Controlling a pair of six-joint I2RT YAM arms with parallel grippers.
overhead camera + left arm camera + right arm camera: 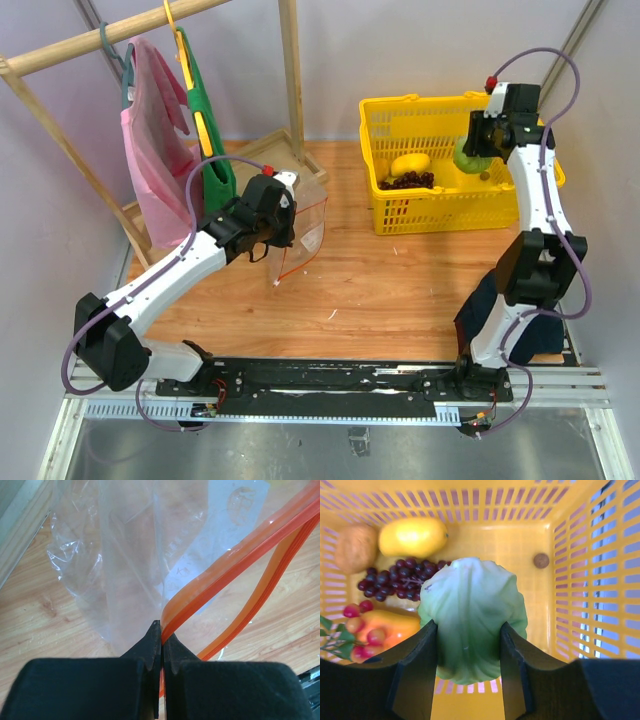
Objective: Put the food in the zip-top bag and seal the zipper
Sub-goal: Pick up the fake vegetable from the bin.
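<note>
My left gripper [272, 218] is shut on the red-orange zipper [240, 555] of the clear zip-top bag [308, 225], holding its mouth edge above the wooden table. In the left wrist view the bag [125, 555] hangs crinkled beyond my closed fingertips [155, 635], and its mouth gapes open. My right gripper [478, 150] is over the yellow basket [440, 205], shut on a round pale-green cabbage [470, 600]. Below it lie a yellow lemon [412, 536], a dark red grape bunch [400, 577], a brown piece [355, 547], an orange piece [385, 625] and red berries [357, 612].
A wooden rack [290, 70] with a pink cloth [155, 150] and a green cloth [210, 130] stands at the back left, close behind the bag. The basket walls [600, 580] surround my right gripper. A small brown ball [541, 560] lies in the basket corner.
</note>
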